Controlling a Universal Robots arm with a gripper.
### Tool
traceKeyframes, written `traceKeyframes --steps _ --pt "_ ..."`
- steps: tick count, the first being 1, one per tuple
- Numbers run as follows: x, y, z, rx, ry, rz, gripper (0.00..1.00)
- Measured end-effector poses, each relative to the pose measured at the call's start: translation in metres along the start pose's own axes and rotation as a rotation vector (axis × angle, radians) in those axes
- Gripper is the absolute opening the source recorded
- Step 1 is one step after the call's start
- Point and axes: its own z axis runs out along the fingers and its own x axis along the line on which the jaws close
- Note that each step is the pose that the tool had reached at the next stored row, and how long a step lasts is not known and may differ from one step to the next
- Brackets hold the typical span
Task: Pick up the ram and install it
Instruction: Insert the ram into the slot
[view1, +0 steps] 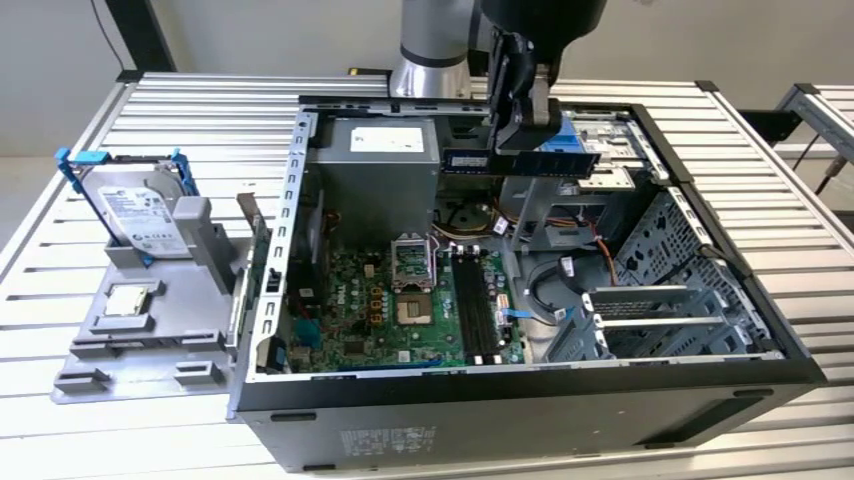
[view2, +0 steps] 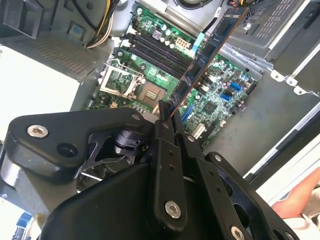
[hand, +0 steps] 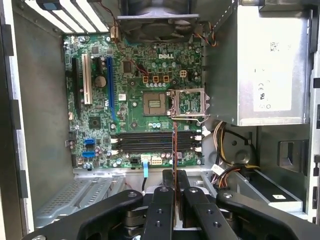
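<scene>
The ram (view1: 523, 161) is a long blue circuit-board stick, and my gripper (view1: 518, 135) is shut on it. It hangs level above the open computer case (view1: 667, 400), near the case's far wall. In the second wrist view the ram (view2: 206, 54) reaches out from between the fingertips of the gripper (view2: 166, 116) over the green motherboard (view2: 220, 100). Seen edge-on in the first wrist view, the ram (hand: 174, 147) is a thin line above the black memory slots (hand: 150, 141), held by the gripper (hand: 174, 181). The slots (view1: 473, 300) lie well below the stick.
A silver hard drive with blue clips (view1: 134, 205) stands on a grey fixture (view1: 160, 330) at the exterior view's left, with a small square processor chip (view1: 127, 298) beside it. Inside the case are the power supply (hand: 270, 65), the open processor socket (hand: 155, 102), cables (view1: 587, 250) and a drive cage (view1: 654, 320).
</scene>
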Motion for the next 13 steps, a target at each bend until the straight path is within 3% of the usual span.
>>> traceKeyframes --steps 13 --pt "0.0 0.0 0.0 0.0002 0.0 0.02 0.0"
